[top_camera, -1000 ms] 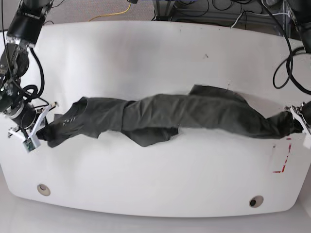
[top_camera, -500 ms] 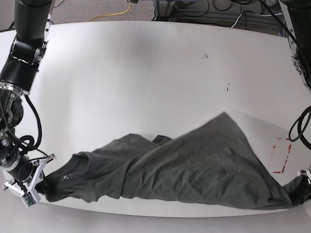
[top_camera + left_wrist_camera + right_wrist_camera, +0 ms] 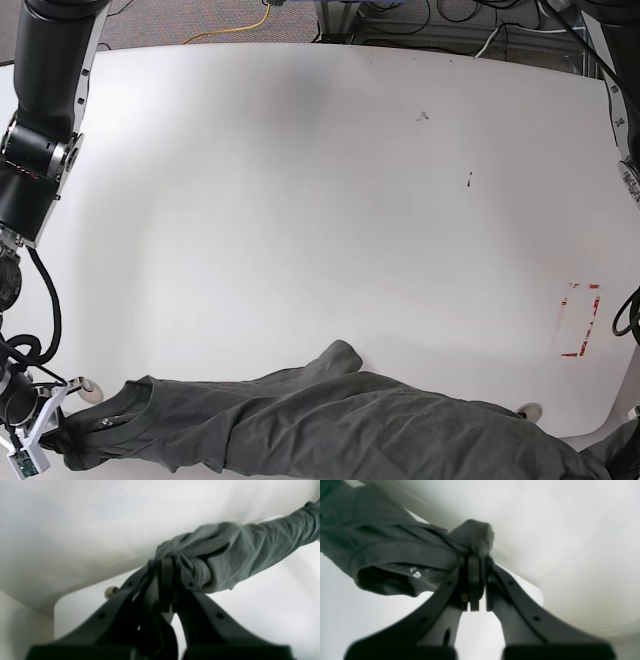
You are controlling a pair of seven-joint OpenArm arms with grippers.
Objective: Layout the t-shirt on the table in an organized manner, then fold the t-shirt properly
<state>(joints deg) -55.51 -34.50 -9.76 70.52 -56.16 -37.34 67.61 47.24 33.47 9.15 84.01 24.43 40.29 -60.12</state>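
I held the t-shirt (image 3: 330,415) stretched along the near edge of the bench (image 3: 320,200), my left fingers (image 3: 165,565) and right fingers (image 3: 473,555) each clenched on a bunched end, probably so the cloth could be spread flat.

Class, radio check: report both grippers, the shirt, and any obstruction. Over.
Left gripper shut on the dark charcoal cloth t-shirt. Right gripper shut on its other end. Shirt stretched along the glossy white table near edge. Nothing in the way.
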